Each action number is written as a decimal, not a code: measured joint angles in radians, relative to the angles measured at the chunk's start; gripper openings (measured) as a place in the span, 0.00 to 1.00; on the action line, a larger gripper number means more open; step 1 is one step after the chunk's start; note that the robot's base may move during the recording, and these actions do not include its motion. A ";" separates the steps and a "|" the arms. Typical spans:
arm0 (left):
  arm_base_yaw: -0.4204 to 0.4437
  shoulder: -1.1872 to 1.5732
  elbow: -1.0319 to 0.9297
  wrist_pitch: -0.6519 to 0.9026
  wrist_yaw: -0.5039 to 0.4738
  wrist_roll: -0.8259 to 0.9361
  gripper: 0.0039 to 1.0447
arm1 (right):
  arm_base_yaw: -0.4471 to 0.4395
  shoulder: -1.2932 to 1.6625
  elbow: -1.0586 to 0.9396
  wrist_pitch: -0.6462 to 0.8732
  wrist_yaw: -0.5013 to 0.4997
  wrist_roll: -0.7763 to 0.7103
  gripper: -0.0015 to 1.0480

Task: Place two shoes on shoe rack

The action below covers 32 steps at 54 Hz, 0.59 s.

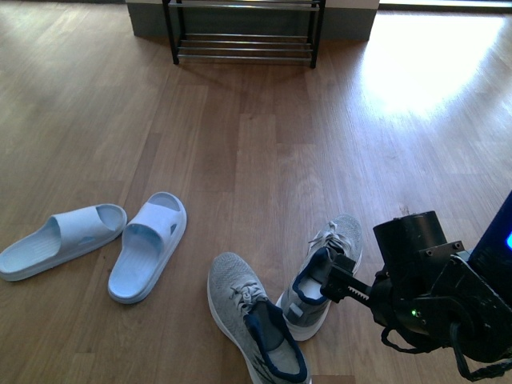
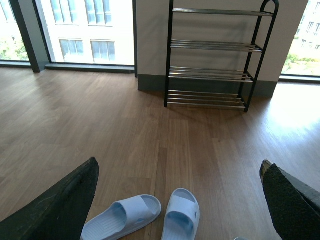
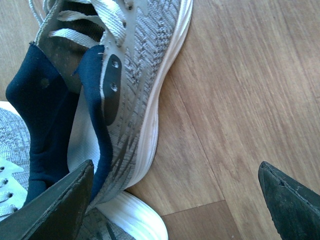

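Note:
Two grey knit sneakers lie on the wood floor, one (image 1: 254,318) nearer and one (image 1: 326,268) to its right. My right gripper (image 1: 330,278) is open low over the right sneaker (image 3: 127,75). One finger (image 3: 55,210) sits at that shoe's navy heel collar, the other (image 3: 295,200) over bare floor. Two pale blue slides (image 1: 64,238) (image 1: 148,244) lie to the left. My left gripper (image 2: 179,162) is open and empty, behind the slides (image 2: 122,217) (image 2: 181,220). The shoe rack (image 1: 244,40) (image 2: 215,60) stands far ahead against the wall, its tiers bare.
The second sneaker's side (image 3: 10,145) and white sole (image 3: 135,215) touch the right sneaker's heel. Wood floor (image 1: 256,160) stretches between the shoes and the rack. Large windows (image 2: 85,30) flank the wall behind the rack.

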 joint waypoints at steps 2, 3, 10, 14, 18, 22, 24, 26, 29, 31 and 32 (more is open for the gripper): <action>0.000 0.000 0.000 0.000 0.000 0.000 0.91 | 0.003 0.007 0.011 0.000 -0.005 0.003 0.91; 0.000 0.000 0.000 0.000 0.000 0.000 0.91 | 0.006 0.016 0.023 -0.005 -0.006 0.008 0.91; 0.000 0.000 0.000 0.000 0.000 0.000 0.91 | 0.020 0.030 0.049 -0.038 -0.016 0.035 0.91; 0.000 0.000 0.000 0.000 0.000 0.000 0.91 | 0.029 0.031 0.058 -0.045 -0.026 0.048 0.91; 0.000 0.000 0.000 0.000 0.000 0.000 0.91 | 0.034 0.031 0.069 -0.049 -0.027 0.053 0.91; 0.000 0.000 0.000 0.000 0.000 0.000 0.91 | 0.035 0.031 0.088 -0.057 -0.026 0.056 0.91; 0.000 0.000 0.000 0.000 0.000 0.000 0.91 | 0.035 0.032 0.094 -0.059 -0.025 0.061 0.91; 0.000 0.000 0.000 0.000 0.000 0.000 0.91 | 0.035 0.034 0.099 -0.060 -0.023 0.061 0.91; 0.000 0.000 0.000 0.000 0.000 0.000 0.91 | 0.036 0.042 0.108 -0.045 -0.003 0.060 0.91; 0.000 0.000 0.000 0.000 0.000 0.000 0.91 | 0.036 0.052 0.115 -0.021 0.003 0.051 0.91; 0.000 0.000 0.000 0.000 0.000 0.000 0.91 | 0.037 0.057 0.119 -0.008 0.003 0.047 0.91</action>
